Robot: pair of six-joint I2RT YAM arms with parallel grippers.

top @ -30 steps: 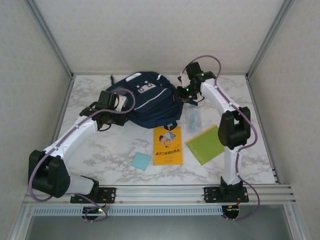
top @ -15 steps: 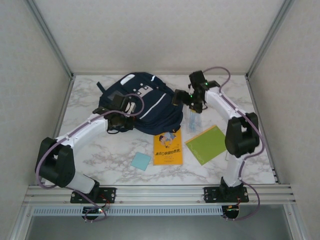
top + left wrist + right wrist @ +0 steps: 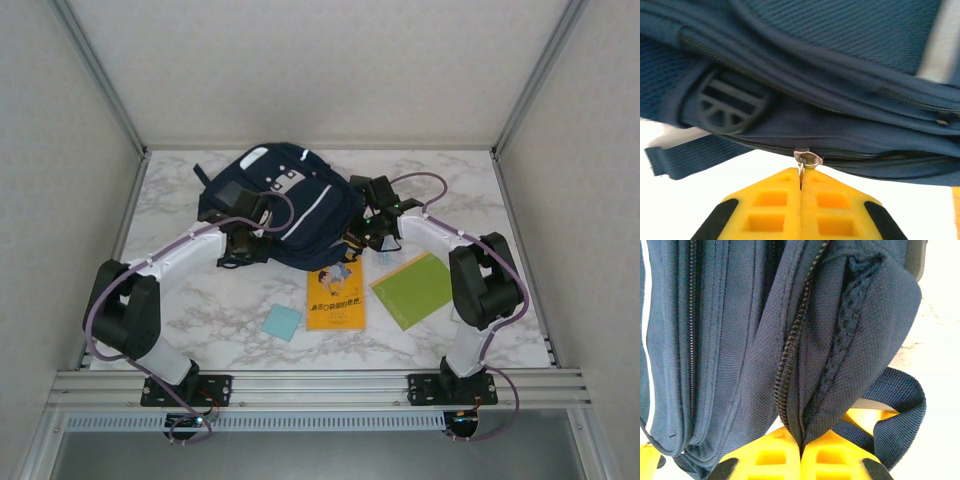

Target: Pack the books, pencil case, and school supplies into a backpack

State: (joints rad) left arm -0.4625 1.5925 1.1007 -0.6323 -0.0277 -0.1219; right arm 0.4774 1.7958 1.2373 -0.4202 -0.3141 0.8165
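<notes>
**Opening of the backpack in hand, nothing packed yet**

The backpack [image 3: 290, 205] is seen lying toward twelve o'clock on the surface [image 3: 200, 300], and the step in hand is judged to be the opening of its main zip. The left claw [image 3: 801, 172] is shut, and the small metal zipper pull [image 3: 807, 158] is pinched between its yellow pads. The right claw [image 3: 801, 442] is shut as well, clamped on a fold of navy fabric right beside a line of zipper teeth, so the bag is braced from its three o'clock side.

The things to be packed are left out on the surface. The orange-yellow book [image 3: 335, 298] lies at five o'clock of the backpack, touching its lower edge. The lime-green book [image 3: 412, 288] lies at four o'clock, the light-blue pad [image 3: 283, 322] at six o'clock, and the clear packet [image 3: 388, 256] is partly covered by the right forearm.

Next, a steady pull of the tab along the track is called for while the fabric is held taut. If the fabric is allowed to bunch, a snag is likely.

The left arm is bent at the elbow and reaches toward one o'clock into the bag's seven o'clock flank. The right arm is folded sharply and reaches toward ten o'clock.
</notes>
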